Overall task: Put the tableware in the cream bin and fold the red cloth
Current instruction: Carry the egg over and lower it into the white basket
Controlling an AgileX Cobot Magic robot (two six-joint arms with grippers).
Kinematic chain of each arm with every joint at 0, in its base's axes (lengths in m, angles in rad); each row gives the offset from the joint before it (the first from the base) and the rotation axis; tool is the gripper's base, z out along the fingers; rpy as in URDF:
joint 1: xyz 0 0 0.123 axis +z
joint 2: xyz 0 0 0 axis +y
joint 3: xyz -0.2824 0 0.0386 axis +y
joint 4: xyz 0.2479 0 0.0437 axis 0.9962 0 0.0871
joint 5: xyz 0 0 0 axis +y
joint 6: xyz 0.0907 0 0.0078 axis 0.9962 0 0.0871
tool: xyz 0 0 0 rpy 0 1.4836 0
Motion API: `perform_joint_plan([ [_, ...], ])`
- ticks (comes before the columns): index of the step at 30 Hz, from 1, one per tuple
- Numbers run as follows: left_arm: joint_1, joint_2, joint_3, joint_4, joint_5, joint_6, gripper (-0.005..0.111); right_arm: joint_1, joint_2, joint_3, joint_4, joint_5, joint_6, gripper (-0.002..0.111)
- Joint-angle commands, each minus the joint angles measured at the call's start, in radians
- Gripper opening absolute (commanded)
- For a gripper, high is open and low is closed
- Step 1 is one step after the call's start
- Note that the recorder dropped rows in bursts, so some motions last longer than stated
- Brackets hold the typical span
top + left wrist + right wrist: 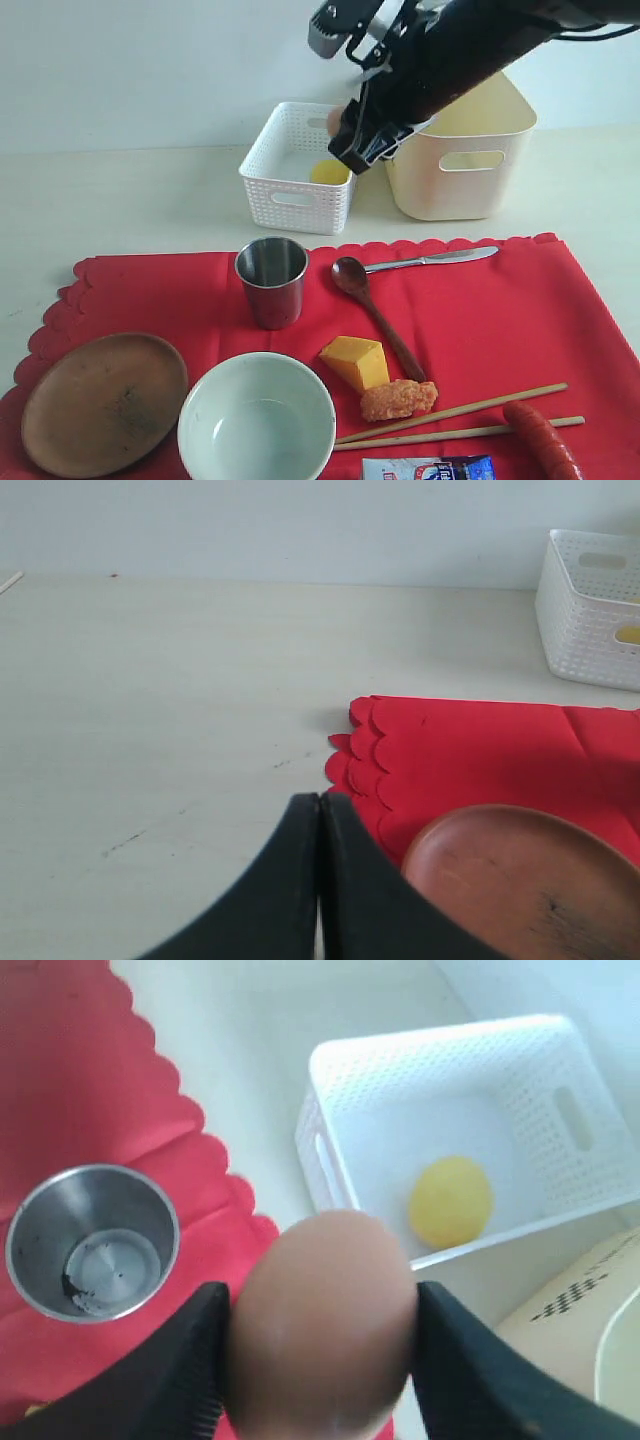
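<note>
The red cloth (500, 320) lies spread on the table. On it are the steel cup (271, 280), wooden plate (103, 400), pale bowl (256, 420), dark spoon (375, 310), knife (430, 259) and two chopsticks (455, 420). The cream bin (465, 160) stands at the back right. My right gripper (320, 1360) hangs over the white basket's near corner, shut on a brown egg (325, 1310). My left gripper (320, 815) is shut and holds nothing, raised beside the cloth's scalloped edge (350, 760) and the plate (520, 880). The exterior view does not show it.
The white perforated basket (295, 170) beside the bin holds a lemon (329, 172). Cheese (355, 360), an orange food piece (398, 399), a sausage (540, 440) and a snack packet (428, 468) also lie on the cloth.
</note>
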State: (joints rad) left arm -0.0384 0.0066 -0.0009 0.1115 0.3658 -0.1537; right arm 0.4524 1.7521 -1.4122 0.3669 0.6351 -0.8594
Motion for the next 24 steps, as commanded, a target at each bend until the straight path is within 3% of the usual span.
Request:
perform_joint_plan([
  [1, 0.004, -0.007, 0.001, 0.001, -0.01, -0.004, 0.0, 0.001, -0.047, -0.008, 0.069, -0.058, 0.034, 0.0],
  [14, 0.004, -0.007, 0.001, 0.001, -0.01, -0.004, 0.0, 0.001, 0.208, -0.297, 0.077, -0.153, 0.198, 0.0],
  [24, 0.004, -0.007, 0.001, 0.001, -0.01, -0.004, 0.0, -0.04, 0.41, -0.481, 0.083, -0.159, 0.209, 0.0],
])
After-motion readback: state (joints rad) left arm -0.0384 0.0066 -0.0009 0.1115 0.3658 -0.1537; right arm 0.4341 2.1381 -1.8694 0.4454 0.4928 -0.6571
